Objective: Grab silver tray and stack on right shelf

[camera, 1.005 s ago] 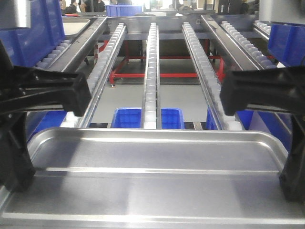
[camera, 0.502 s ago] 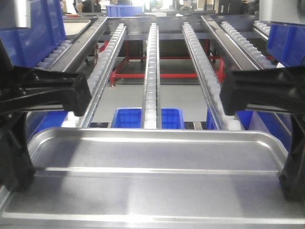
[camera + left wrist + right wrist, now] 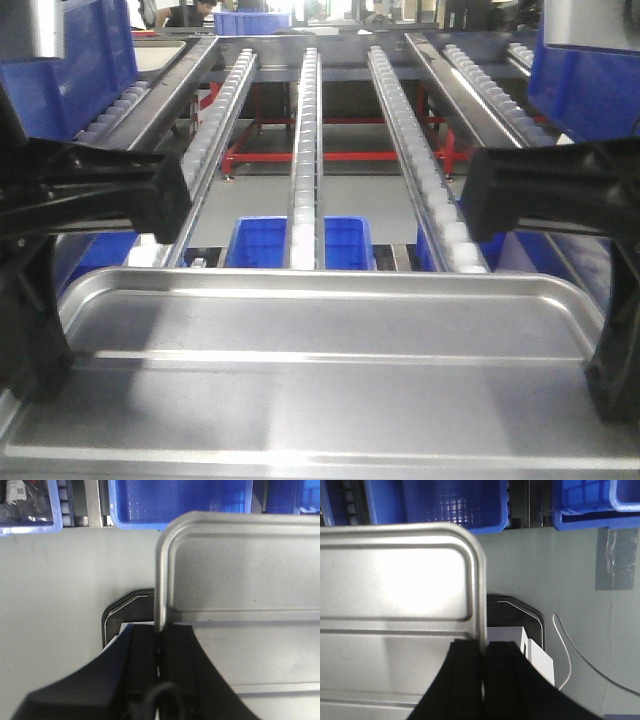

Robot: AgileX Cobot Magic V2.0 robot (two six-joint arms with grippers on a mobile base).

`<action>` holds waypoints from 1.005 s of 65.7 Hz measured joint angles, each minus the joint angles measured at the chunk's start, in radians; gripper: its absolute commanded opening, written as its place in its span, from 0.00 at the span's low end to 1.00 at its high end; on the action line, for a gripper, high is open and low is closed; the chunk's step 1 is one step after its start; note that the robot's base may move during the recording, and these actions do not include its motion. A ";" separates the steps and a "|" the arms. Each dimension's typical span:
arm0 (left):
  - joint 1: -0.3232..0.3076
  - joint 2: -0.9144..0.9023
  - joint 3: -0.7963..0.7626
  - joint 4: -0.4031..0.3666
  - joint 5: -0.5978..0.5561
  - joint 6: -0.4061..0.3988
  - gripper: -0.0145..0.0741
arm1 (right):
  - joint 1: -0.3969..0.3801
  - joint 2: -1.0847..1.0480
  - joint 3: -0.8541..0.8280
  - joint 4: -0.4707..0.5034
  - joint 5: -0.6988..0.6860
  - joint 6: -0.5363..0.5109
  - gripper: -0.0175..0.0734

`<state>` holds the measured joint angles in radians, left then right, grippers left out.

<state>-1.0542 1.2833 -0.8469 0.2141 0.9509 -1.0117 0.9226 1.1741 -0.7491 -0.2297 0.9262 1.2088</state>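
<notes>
— Where is the silver tray (image 3: 320, 330)?

— Held level between the two arms, clear of any surface. Its floor faces up, and one long raised ridge shows across it in the front view. Both wrist views show grey floor (image 3: 60, 580) under its short ends.

— And the fingers?

— The left fingers (image 3: 142, 655) are clamped on the tray's left short rim, one finger outside the rim and one inside on the tray floor. The grip sits near the far rounded corner. The right fingers (image 3: 502, 665) pinch the right short rim the same way, also near the far corner. On each side the rim runs straight into the narrow slit between the two fingers.

— How does it sit relative to the right shelf (image 3: 305, 150)?

— The tray's far long rim lies across the near ends of the white roller rails. I cannot tell whether it touches them. The rails run away from the camera.

— Anything else nearby?

— Blue bins (image 3: 300, 240) stand below the rails, just beyond the far rim. More blue crates (image 3: 70, 60) sit on rollers at either side.
</notes>
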 measured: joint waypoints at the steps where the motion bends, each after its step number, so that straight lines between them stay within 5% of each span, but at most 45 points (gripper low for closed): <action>1: 0.000 0.000 0.000 0.000 0.000 0.000 0.05 | 0.000 0.000 0.000 0.000 0.000 0.000 0.27; 66: 0.000 -0.002 0.000 -0.014 0.004 0.000 0.05 | 0.000 0.000 0.000 0.000 0.002 0.000 0.27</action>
<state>-1.0542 1.2809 -0.8469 0.1997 0.9551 -1.0117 0.9226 1.1741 -0.7491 -0.2297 0.9281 1.2088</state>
